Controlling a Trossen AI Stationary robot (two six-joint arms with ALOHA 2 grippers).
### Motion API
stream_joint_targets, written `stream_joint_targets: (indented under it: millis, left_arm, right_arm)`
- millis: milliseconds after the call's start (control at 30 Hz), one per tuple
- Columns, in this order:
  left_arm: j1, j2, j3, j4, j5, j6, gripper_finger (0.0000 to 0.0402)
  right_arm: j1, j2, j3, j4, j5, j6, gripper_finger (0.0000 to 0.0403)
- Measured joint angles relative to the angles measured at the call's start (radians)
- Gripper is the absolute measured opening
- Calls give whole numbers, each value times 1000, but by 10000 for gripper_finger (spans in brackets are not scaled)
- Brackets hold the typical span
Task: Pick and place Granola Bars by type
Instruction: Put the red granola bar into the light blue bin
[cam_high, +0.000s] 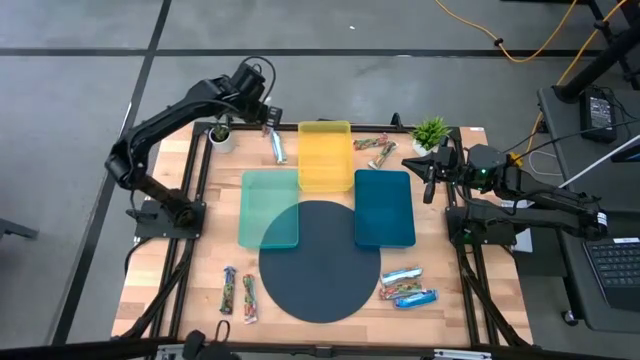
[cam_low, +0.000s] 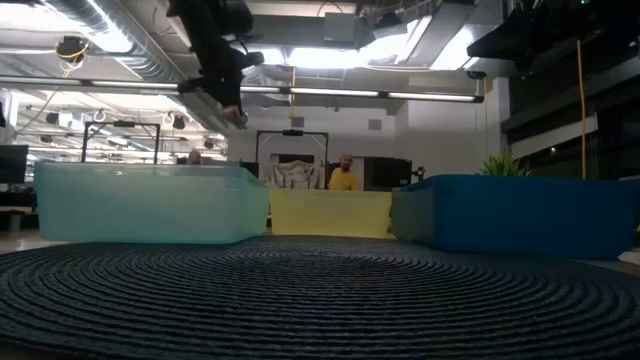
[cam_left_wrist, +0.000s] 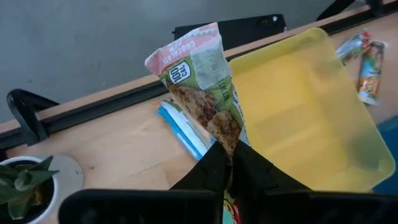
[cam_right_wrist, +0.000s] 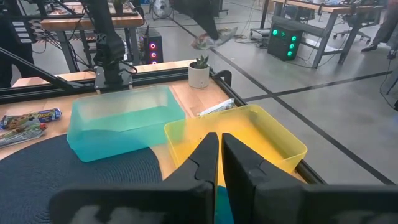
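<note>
My left gripper (cam_high: 268, 120) is raised over the table's far edge, beside the yellow tray's (cam_high: 325, 155) far-left corner, and is shut on a brown-green granola bar (cam_left_wrist: 202, 87). Under it, a blue-white bar (cam_left_wrist: 180, 127) lies flat on the wood. More brown-green bars (cam_high: 375, 150) lie right of the yellow tray. Red-multicoloured bars (cam_high: 238, 295) sit near the left front, and blue-white bars (cam_high: 407, 286) near the right front. My right gripper (cam_high: 430, 175) waits shut, in the air by the blue tray's (cam_high: 384, 207) far-right corner. My left gripper pinches the brown-green bar by one end (cam_left_wrist: 227, 138) between its two fingers. The rest of the wrapper sticks out past the fingertips (cam_left_wrist: 214, 158). The bar is lifted clear of the table (cam_low: 240, 117); the gripper slants downward.
A light teal tray (cam_high: 270, 208) and the blue tray flank a dark round mat (cam_high: 320, 262). Small potted plants stand at the far left (cam_high: 220, 132) and far right (cam_high: 430, 130). Bare wood shows along the front corners. People show in the room behind the table (cam_low: 345, 175).
</note>
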Motion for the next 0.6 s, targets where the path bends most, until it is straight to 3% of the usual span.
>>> stream_joint_targets:
  millis: [233, 467, 600]
  left_arm:
    - [-94, -43, 0, 5, 7, 3, 9]
    - [-281, -140, 0, -10, 104, -17, 8]
    - [-390, -215, 0, -42, 105, -73, 7]
  right_arm:
    - [0, 0, 0, -6, 0, 0, 26]
    - [0, 0, 0, -9, 0, 0, 26]
    - [0, 0, 0, -9, 0, 0, 26]
